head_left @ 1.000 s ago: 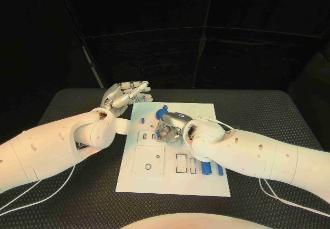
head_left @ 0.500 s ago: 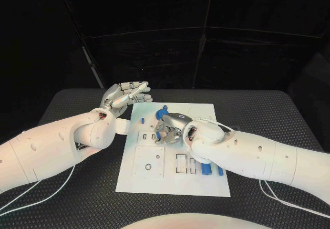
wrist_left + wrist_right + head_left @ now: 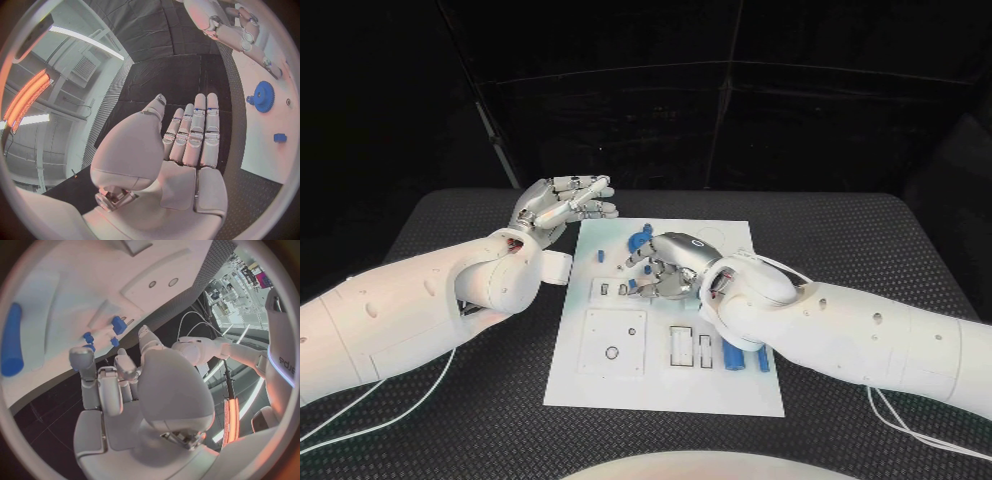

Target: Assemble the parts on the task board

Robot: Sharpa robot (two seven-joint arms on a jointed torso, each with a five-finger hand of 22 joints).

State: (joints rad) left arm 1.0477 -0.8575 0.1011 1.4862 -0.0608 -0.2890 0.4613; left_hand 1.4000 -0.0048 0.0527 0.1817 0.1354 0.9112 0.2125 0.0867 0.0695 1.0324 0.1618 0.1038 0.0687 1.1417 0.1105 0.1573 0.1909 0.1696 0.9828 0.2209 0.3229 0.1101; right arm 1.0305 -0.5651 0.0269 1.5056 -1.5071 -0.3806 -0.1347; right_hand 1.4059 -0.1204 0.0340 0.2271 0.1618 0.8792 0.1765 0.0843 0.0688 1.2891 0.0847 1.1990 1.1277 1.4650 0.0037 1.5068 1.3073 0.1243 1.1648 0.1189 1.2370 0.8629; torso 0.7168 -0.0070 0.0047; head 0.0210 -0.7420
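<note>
Now the board (image 3: 661, 385) is lying in the middle of the table (image 3: 877, 240). The right hand (image 3: 668, 262) is hovering over its far half with fingers curled, seemingly holding nothing; it should be rising. The left hand (image 3: 564, 203) is waiting flat and empty beside the board. A blue gear (image 3: 642, 240) is sitting near the right fingers.

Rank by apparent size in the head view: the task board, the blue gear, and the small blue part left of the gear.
1. Task board, by far the largest.
2. Blue gear.
3. Small blue part, the smallest.
</note>
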